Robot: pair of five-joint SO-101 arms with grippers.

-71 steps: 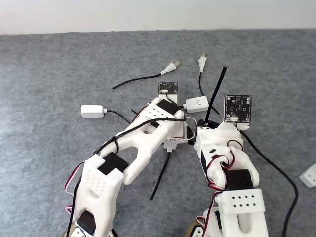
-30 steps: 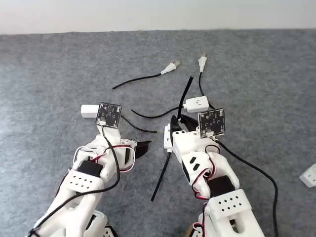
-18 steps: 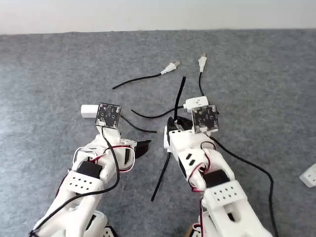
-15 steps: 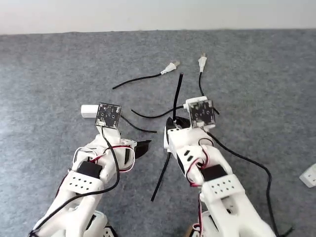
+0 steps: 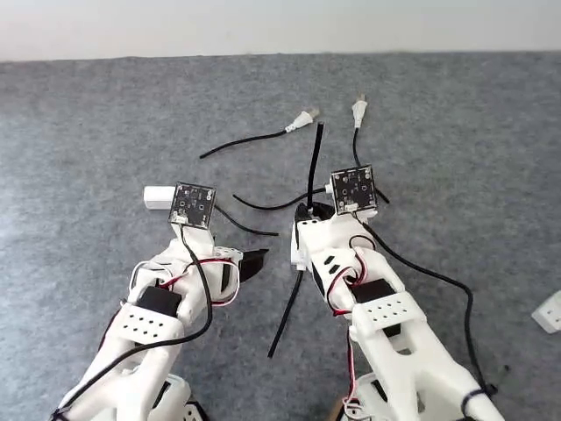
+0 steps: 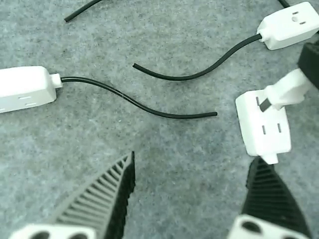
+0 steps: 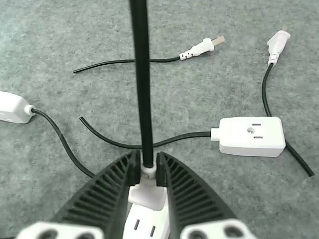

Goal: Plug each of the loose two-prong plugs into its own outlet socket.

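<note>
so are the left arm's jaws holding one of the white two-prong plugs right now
No, the left arm's jaws stand wide open over the bare grey carpet, with nothing between them.

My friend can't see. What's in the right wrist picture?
The right gripper is shut on a white plug, its black cord sticking out ahead. Beyond it on grey carpet lie a white outlet socket, a loose plug and a second loose plug.
</note>
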